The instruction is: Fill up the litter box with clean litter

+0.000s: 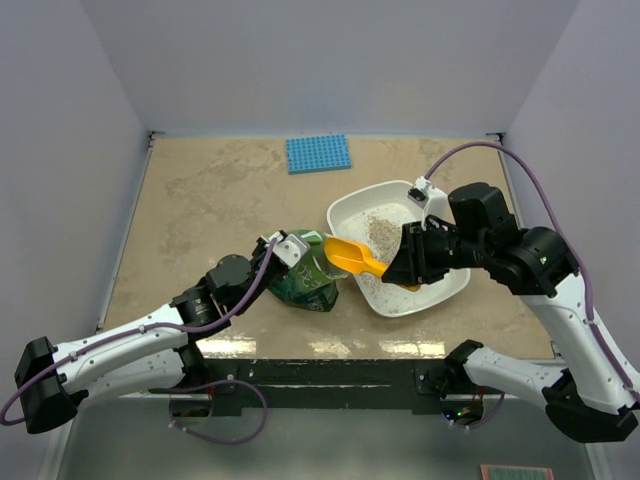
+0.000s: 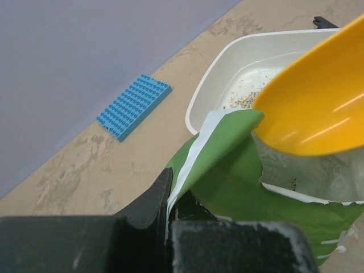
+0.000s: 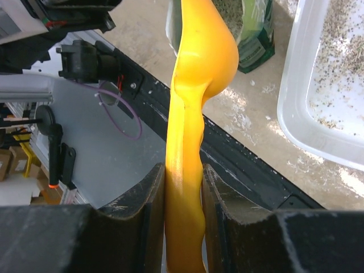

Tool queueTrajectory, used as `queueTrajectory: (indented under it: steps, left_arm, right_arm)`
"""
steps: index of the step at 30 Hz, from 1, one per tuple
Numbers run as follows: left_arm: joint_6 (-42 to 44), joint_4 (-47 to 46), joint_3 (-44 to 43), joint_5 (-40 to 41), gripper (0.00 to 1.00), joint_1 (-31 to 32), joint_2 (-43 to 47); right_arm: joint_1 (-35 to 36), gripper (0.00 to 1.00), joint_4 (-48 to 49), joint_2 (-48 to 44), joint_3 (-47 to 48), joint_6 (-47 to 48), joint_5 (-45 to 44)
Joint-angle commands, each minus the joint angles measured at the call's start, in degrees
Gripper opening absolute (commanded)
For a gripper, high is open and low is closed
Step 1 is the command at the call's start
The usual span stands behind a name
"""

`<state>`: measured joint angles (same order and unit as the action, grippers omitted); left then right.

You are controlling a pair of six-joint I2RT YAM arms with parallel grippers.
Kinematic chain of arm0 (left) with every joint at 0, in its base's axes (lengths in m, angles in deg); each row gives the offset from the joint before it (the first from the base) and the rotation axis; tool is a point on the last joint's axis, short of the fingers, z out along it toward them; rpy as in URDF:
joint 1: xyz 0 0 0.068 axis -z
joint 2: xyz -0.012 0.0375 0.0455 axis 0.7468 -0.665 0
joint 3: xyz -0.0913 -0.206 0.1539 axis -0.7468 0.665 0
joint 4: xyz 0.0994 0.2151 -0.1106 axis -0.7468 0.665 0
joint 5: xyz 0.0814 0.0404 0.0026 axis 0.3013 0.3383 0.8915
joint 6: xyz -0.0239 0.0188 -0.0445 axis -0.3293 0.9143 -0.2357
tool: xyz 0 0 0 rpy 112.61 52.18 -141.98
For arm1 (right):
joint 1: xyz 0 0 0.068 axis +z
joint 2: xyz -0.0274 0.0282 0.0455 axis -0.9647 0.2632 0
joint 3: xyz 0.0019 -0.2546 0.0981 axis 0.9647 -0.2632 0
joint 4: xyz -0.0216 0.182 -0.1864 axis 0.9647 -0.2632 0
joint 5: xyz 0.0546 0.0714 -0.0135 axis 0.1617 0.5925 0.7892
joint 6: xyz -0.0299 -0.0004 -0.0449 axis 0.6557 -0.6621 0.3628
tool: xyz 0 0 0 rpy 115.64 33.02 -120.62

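Observation:
The white litter box (image 1: 372, 190) sits right of centre, with a thin heap of clean litter (image 1: 382, 232) on its floor. A crinkly green bag (image 1: 300, 275) lies just left of it. My left gripper (image 1: 283, 250) is shut on the bag's torn top edge (image 2: 193, 151), holding the mouth up. My right gripper (image 1: 405, 265) is over the box's near part and is shut on the handle of the orange scoop (image 1: 352, 257). The scoop's bowl (image 2: 318, 108) hangs at the bag's mouth, beside the box's rim (image 2: 227, 54). In the right wrist view the scoop (image 3: 199, 68) stands on edge between the fingers (image 3: 151, 205).
A blue studded mat (image 1: 318, 153) lies at the back of the table. Spilled granules (image 3: 239, 114) dot the table between the bag and the black front rail (image 1: 330, 370). Grey walls close in the left, back and right sides.

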<state>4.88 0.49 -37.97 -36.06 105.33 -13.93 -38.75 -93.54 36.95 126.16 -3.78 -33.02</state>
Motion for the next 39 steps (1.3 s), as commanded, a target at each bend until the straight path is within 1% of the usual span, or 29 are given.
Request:
queueTrajectory:
  steps: [1,5,9,13,15,19,25,32,35,39]
  left_arm:
    - [-0.1,-2.6,-0.1,3.3,0.0,-0.4,1.1]
    - [0.0,-2.6,-0.1,3.3,0.0,-0.4,1.3]
    - [-0.1,-2.7,-0.1,1.8,0.0,-0.3,1.8]
    - [0.4,-0.9,-0.8,-3.2,0.0,0.8,1.3]
    - [0.9,-0.3,-0.9,-4.2,0.0,1.5,0.9]
    - [1.7,0.6,-1.2,-6.8,0.0,3.3,-0.3]
    - [2.6,1.3,-1.0,-9.0,0.0,5.7,-0.4]
    - [4.0,1.7,-0.8,-7.4,0.0,8.7,-0.3]
    - [4.6,1.6,-0.5,-6.5,0.0,9.5,-0.1]
    - [5.0,1.6,-0.4,-6.1,0.0,10.0,-0.1]
  right_arm:
    - [0.1,0.0,0.3,-2.2,-2.2,-0.1,1.6]
    - [0.1,0.0,0.3,-2.3,-5.2,-0.2,0.5]
    - [0.1,0.0,0.4,1.0,-6.6,1.2,-1.3]
    - [0.1,0.0,0.6,5.6,-5.4,2.3,-1.4]
    - [0.1,0.0,0.5,7.1,-4.5,2.3,-1.2]
    - [0.1,0.0,0.3,10.1,-4.5,1.7,1.6]
    - [0.1,0.0,0.4,12.2,-7.5,-0.7,5.1]
    - [0.1,0.0,0.7,19.5,-6.2,-2.1,12.0]
    - [0.1,0.0,0.8,22.1,-5.6,-1.8,12.8]
    - [0.0,0.0,3.7,25.5,-8.8,-2.9,14.5]
